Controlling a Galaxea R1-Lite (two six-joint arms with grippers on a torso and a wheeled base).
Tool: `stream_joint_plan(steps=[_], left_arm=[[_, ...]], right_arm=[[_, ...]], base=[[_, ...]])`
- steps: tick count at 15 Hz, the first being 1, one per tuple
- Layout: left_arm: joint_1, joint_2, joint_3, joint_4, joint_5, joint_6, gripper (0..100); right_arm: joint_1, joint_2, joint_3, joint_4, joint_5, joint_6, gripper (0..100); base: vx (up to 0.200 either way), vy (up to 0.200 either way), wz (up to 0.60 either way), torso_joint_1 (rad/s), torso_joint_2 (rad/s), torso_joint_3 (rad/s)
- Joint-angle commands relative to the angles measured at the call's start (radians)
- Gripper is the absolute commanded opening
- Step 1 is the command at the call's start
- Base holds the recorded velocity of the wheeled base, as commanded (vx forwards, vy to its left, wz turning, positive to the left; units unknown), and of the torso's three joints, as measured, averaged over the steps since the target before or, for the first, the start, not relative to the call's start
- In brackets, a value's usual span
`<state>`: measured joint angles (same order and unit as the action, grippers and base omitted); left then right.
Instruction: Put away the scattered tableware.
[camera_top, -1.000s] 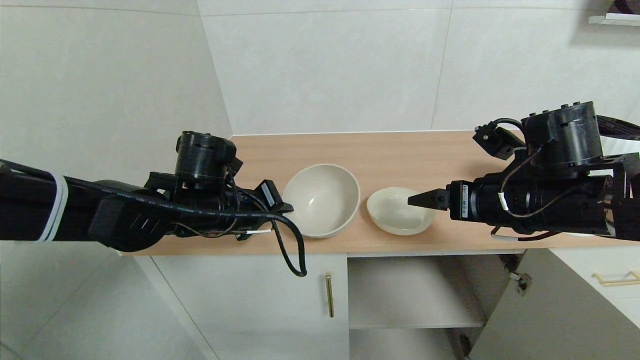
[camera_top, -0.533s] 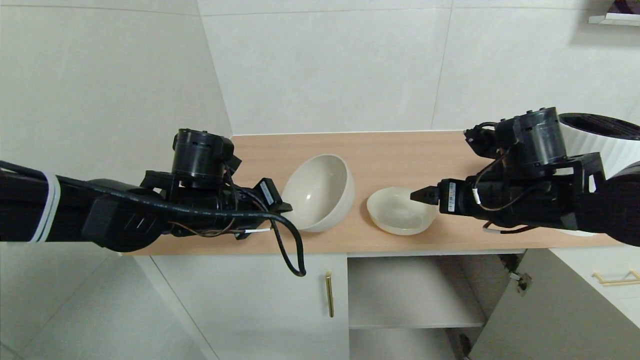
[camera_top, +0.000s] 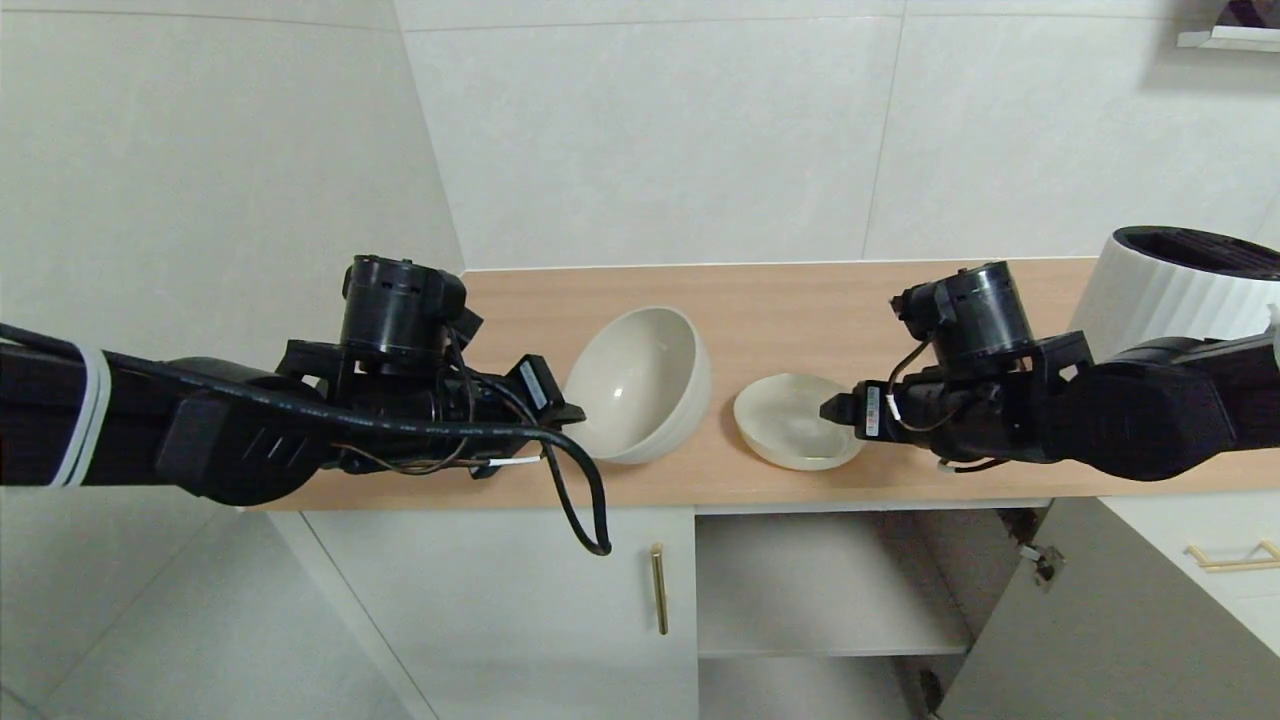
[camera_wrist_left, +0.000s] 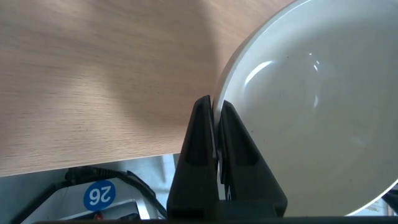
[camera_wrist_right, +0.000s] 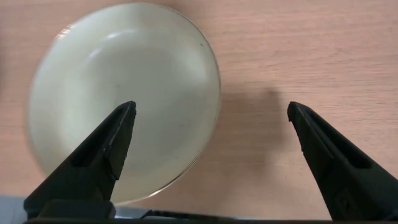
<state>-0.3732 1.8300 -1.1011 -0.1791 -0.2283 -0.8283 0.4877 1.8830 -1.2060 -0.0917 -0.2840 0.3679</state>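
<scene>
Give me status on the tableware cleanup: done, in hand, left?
Done: nothing; both pieces sit on the countertop, though the cabinet below stands open. In hand: the left gripper is shut on the rim of the large bowl, which is tilted up. The right gripper is open across the rim of the small dish, not gripping. Left: likely stow both in the cabinet.

Large bowl (camera_top: 645, 385) tilted up; right pincer (camera_top: 828, 408) lowered.

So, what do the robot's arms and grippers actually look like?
Both arms are black. The left arm has a white band, a round housing and a looping black cable. The right arm has a similar housing and small white labels. The left gripper and right gripper have black tapering fingers.
</scene>
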Motion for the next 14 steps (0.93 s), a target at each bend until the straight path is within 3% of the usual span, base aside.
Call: stream_joint_plan(steps=[1,9,10,14], left_arm=[[-0.001,0.0,0.001,0.0,0.0,0.0,0],[-0.003,-0.003,0.001,0.001,0.0,0.001,0],[-0.003,-0.003,0.001,0.001,0.0,0.001,0],[-0.003,-0.006,0.001,0.003,0.0,0.001,0]], right_arm=[[-0.008,0.025,-0.003,0.0,0.0,0.0,100],[-0.008,0.036,-0.003,0.0,0.0,0.0,100],[-0.008,0.036,-0.003,0.0,0.0,0.0,0],[-0.008,0.034,-0.003,0.0,0.002,0.002,0]], base=[[0.0,0.0,0.0,0.0,0.0,0.0],[0.0,0.0,0.0,0.0,0.0,0.0],[0.0,0.0,0.0,0.0,0.0,0.0],[0.0,0.0,0.0,0.0,0.0,0.0]])
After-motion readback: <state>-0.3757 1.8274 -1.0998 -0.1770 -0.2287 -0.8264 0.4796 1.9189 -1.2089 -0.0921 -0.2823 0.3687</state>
